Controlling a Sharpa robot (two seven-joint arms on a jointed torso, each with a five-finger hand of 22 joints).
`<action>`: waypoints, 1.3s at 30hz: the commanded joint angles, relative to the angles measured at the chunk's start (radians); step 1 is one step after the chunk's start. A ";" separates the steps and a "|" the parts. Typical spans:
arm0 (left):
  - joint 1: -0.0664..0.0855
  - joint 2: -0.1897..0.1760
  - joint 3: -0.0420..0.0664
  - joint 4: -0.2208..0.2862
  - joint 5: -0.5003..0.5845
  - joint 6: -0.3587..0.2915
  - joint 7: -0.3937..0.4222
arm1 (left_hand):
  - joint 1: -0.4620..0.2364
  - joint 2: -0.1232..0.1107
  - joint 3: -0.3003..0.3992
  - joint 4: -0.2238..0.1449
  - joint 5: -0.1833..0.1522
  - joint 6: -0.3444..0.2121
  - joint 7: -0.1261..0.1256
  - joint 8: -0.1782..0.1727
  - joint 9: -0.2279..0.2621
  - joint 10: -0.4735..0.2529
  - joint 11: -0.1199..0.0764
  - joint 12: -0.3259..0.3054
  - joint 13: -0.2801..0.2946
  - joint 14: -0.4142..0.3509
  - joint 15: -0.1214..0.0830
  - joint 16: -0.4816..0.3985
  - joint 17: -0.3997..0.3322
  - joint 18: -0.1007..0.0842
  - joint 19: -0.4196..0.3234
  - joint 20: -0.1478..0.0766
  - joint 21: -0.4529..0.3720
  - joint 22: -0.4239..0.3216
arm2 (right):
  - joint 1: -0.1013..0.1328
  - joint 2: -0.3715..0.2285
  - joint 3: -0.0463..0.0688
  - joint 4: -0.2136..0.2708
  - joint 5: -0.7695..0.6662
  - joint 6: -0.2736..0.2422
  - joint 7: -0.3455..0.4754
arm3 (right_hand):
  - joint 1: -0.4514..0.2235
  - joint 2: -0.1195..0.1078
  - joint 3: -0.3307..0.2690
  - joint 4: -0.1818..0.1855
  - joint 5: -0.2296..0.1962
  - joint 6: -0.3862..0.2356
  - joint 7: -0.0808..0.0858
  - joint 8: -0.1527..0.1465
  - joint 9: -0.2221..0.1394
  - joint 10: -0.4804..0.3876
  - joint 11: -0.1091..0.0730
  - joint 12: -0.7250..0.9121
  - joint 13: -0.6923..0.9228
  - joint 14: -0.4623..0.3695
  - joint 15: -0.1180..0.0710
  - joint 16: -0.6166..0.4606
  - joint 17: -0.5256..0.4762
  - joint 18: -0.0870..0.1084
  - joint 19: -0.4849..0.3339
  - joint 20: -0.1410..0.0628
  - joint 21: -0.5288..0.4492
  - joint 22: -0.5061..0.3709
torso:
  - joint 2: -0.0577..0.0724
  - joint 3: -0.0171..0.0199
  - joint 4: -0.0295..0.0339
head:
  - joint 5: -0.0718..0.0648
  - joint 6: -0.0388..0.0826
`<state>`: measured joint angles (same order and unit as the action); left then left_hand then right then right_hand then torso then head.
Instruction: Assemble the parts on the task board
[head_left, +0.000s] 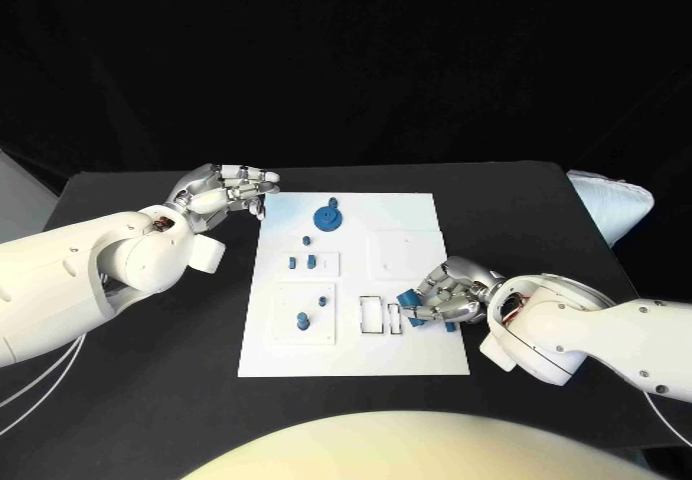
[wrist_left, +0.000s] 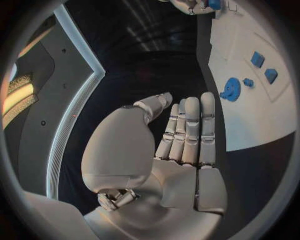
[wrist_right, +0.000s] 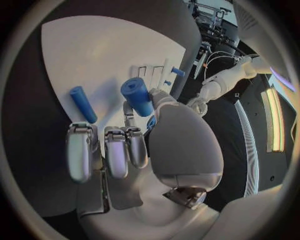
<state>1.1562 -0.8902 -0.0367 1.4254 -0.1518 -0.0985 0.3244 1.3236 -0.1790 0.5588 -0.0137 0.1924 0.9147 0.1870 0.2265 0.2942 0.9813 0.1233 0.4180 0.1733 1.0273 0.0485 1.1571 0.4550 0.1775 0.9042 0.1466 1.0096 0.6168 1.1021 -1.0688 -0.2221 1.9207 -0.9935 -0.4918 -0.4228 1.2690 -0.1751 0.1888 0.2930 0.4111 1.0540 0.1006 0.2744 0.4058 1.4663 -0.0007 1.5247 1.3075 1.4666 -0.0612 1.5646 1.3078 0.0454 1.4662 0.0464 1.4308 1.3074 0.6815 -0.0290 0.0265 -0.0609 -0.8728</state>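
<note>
My left hand (head_left: 224, 190) hangs over the black table (head_left: 144, 400) just off the far left corner of the task board (head_left: 361, 355), wrist bent so the palm turns inward; in the left wrist view its fingers (wrist_left: 190, 127) lie straight and side by side with the thumb apart from them, and nothing is in it. My right hand (head_left: 444, 293) is held well above the near right part of the board, fingers curled downward, and it pinches a short blue cylinder (wrist_right: 137, 97) between the thumb and a finger; in the head view that piece is mostly covered by my own fingers, so only slivers of blue show. A second, slimmer blue peg (wrist_right: 83, 104) lies flat on the white board just beside my fingertips in the right wrist view; the head view shows part of it beside the hand. On the board I count one blue gear (head_left: 330, 215) near the far edge, one small round piece (head_left: 307, 240) just below it, two small blocks (head_left: 302, 262) side by side in a shallow recess, and two more small blue pieces (head_left: 303, 320) in the larger recess nearer me. Next to my right hand are narrow upright slots (head_left: 372, 314), whose contents I cannot make out. The near right of the board is partly covered by my right hand.
</note>
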 joint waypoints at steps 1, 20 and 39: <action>0.000 0.003 0.001 0.001 0.005 0.017 0.001 | -0.006 0.004 -0.004 0.003 0.000 -0.007 0.001 0.005 -0.002 -0.008 -0.001 0.004 -0.001 -0.005 0.003 -0.002 -0.001 0.007 0.009 0.002 -0.006 -0.001 | 0.010 0.007 0.000 0.008 0.110 0.031 -0.007 | -0.025 0.002 0.013 -0.003 -0.012 0.043 -0.036 0.048 0.023 0.079 -0.008 0.007 0.227 0.104 -0.008 0.006 0.263 -0.017 0.060 -0.007 0.007 0.209 | 0.001 -0.0006 0.0008 | 0.003 0.000; 0.000 0.003 0.001 0.003 0.005 0.026 -0.008 | -0.006 0.005 -0.004 0.004 0.000 -0.007 0.001 0.006 -0.002 -0.009 -0.001 0.005 -0.001 -0.005 0.003 -0.002 -0.001 0.007 0.009 0.002 -0.008 -0.003 | 0.019 0.133 0.000 -0.048 0.109 0.101 -0.063 | -0.101 0.005 0.011 -0.002 -0.085 0.041 -0.038 0.067 0.031 0.083 -0.010 0.011 0.233 0.104 -0.011 0.006 0.263 -0.018 0.062 -0.010 0.012 0.213 | 0.002 0.0007 0.0008 | 0.010 0.000; 0.000 0.001 0.001 0.004 0.005 0.028 -0.012 | -0.006 0.005 -0.004 0.005 0.000 -0.007 0.001 0.006 -0.002 -0.009 0.000 0.005 -0.002 -0.005 0.003 -0.002 -0.001 0.007 0.010 0.002 -0.008 -0.003 | 0.019 0.155 0.000 -0.060 0.070 0.075 -0.069 | -0.156 0.008 -0.016 -0.001 -0.132 0.041 -0.040 0.081 0.036 0.084 -0.011 0.011 0.234 0.104 -0.012 0.006 0.263 -0.019 0.063 -0.011 0.014 0.215 | 0.002 0.0006 0.0009 | 0.014 0.000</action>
<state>1.1561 -0.8900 -0.0368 1.4266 -0.1515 -0.0878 0.3095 1.3235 -0.1790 0.5560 -0.0110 0.1924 0.9147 0.1870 0.2262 0.2934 0.9813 0.1233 0.4180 0.1735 1.0273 0.0485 1.1571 0.4552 0.1774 0.9079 0.1503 1.0056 0.6154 1.1242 -0.9174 -0.2199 1.8604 -0.9075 -0.4236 -0.4833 1.1214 -0.1670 0.1775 0.2923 0.2894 1.0880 0.0729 0.3527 0.4413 1.4666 -0.0081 1.5325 1.3075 1.4666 -0.0682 1.5645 1.3075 0.0455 1.4663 0.0393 1.4423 1.3079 0.6834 -0.0278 0.0269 -0.0472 -0.8728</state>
